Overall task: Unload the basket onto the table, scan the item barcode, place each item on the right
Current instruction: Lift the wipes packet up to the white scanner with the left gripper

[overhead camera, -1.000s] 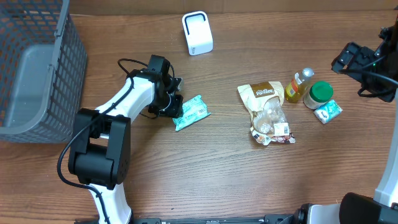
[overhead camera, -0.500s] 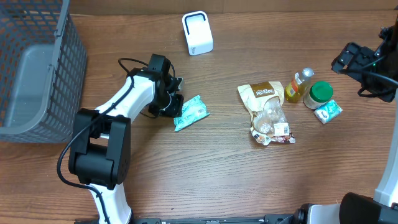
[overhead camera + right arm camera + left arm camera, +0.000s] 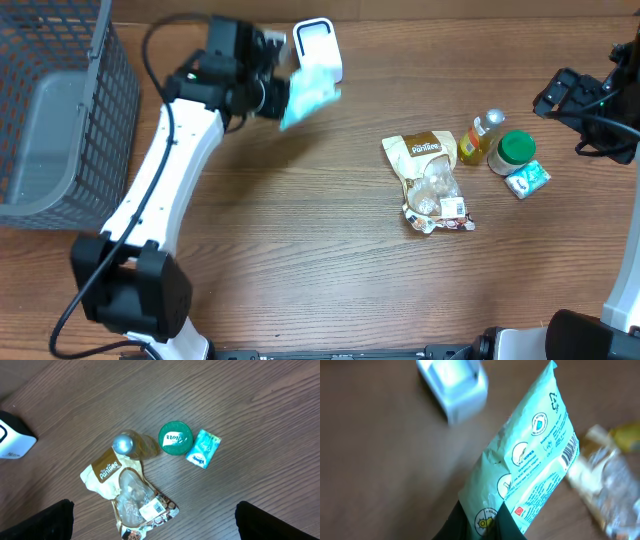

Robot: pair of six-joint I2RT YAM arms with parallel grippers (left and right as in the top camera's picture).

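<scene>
My left gripper is shut on one end of a teal wipes packet and holds it off the table, just in front of the white scanner at the far edge. In the left wrist view the packet rises from between my dark fingers, with its barcode near the top right and the scanner blurred beyond. My right gripper hangs open above the right side of the table, nothing between its fingers.
A tan snack bag, a yellow bottle, a green-lidded jar and a small teal packet lie at the right. A grey mesh basket stands at the far left.
My left gripper closed on the wipes packet, lifted it from the table and carried it toward the far edge, up to the scanner. The right arm has not moved.
</scene>
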